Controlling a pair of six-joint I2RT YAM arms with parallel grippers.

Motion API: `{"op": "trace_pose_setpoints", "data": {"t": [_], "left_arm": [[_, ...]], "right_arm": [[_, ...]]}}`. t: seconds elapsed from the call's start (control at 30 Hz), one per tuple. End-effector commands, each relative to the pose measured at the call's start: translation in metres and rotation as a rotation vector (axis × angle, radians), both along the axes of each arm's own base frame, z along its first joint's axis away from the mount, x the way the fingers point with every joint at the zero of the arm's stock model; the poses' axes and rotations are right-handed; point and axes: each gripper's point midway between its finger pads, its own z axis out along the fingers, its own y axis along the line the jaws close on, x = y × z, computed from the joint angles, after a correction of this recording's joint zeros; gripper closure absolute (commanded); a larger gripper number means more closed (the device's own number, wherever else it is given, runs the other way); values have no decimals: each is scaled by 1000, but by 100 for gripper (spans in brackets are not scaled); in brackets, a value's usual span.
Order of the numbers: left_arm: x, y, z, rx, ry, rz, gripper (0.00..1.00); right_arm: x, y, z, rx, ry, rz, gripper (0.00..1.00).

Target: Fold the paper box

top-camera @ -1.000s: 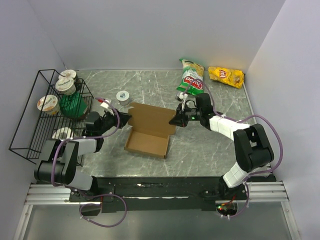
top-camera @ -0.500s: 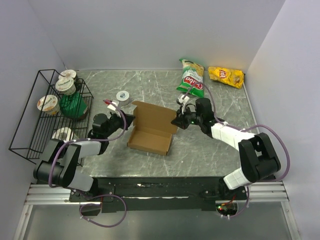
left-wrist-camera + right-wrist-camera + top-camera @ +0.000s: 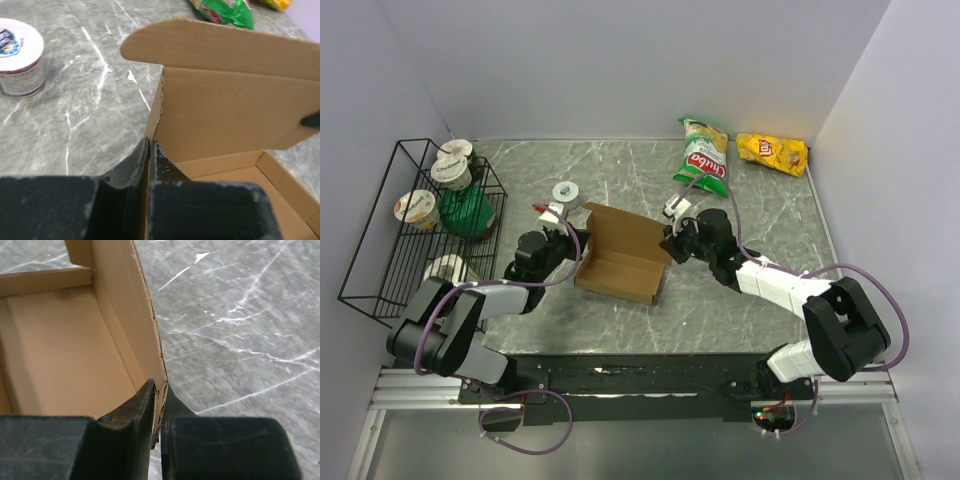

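The paper box [image 3: 620, 262], plain brown cardboard, sits mid-table with its lid flap [image 3: 235, 47] standing up at the back. My left gripper [image 3: 577, 247] is shut on the lid's left edge, one finger inside and one outside. My right gripper [image 3: 669, 243] is shut on the lid's right edge, the cardboard edge pinched between its fingers [image 3: 132, 410]. The box's open tray [image 3: 55, 350] shows in the right wrist view.
A black wire rack [image 3: 415, 225] with yogurt cups and a green item stands at the left. A small white cup [image 3: 566, 191] sits behind the box. A green snack bag [image 3: 703, 158] and a yellow one [image 3: 772, 152] lie at the back right.
The left arm moved slightly inward. The left gripper closed onto the lid's left edge. The lid flap now stands more upright.
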Motion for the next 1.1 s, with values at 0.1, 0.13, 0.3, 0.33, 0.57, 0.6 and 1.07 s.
{"op": "trace_pose_setpoints", "data": {"t": [0.1,0.13,0.3,0.33,0.57,0.6,1.07], "left_arm": [[-10,-1,6,-38,-9,84,99],[-11,1,7,-31,-17,92,99],[-23,1,8,43,-77,46,99],[-24,0,11,40,-92,41,99],[-30,-3,15,50,-122,21,99],[-30,-4,15,51,-122,20,99],[-38,-11,21,60,-162,-20,99]], "right_arm": [[7,6,20,74,-29,-81,68],[4,3,17,84,-18,-76,58],[-5,-7,32,267,14,-26,38],[-11,-12,30,304,40,-17,36],[-24,-25,36,359,50,72,33],[-24,-27,37,362,48,79,34],[29,-52,41,367,63,70,23]]}}
